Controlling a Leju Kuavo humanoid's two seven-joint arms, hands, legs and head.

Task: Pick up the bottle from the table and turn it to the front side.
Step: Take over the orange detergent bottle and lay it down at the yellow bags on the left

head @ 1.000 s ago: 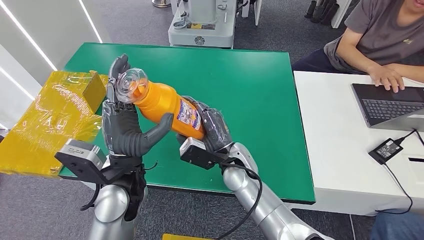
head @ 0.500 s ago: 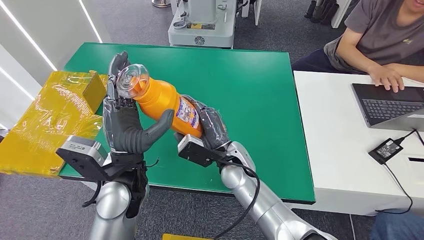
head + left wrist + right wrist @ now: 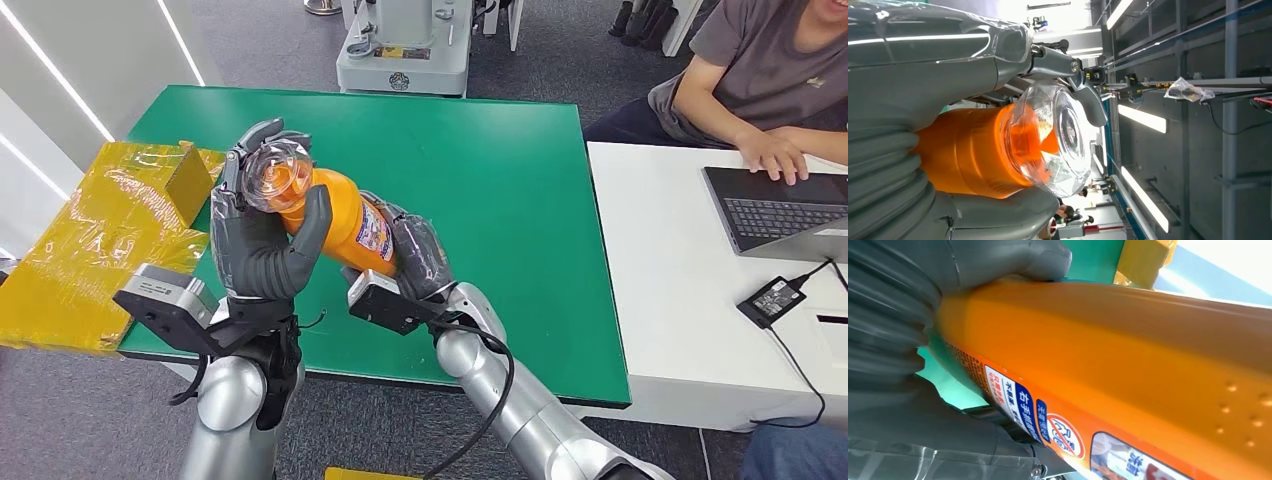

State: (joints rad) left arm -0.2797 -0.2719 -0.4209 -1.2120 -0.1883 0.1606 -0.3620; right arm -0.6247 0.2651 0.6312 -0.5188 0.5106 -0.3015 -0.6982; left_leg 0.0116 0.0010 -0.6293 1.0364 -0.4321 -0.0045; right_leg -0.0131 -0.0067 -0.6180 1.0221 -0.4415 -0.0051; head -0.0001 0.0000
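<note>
From the head view, the orange bottle (image 3: 335, 215) is held tilted above the green table (image 3: 500, 190), between both hands. The left hand (image 3: 262, 235) wraps its neck, fingers curled over the clear cap (image 3: 272, 172); the right hand (image 3: 412, 258) grips the labelled base. Yellow wrapped boxes (image 3: 110, 225) lie just beyond the left hand; open green surface stretches past the right hand.

The left wrist view adds the cap (image 3: 1055, 137) close up, with a dark fingertip (image 3: 1093, 102) hooked over its rim.

The right wrist view adds the label (image 3: 1048, 425) with printed warning symbols, the thumb (image 3: 1013, 260) pressed on the bottle (image 3: 1128, 355).
</note>
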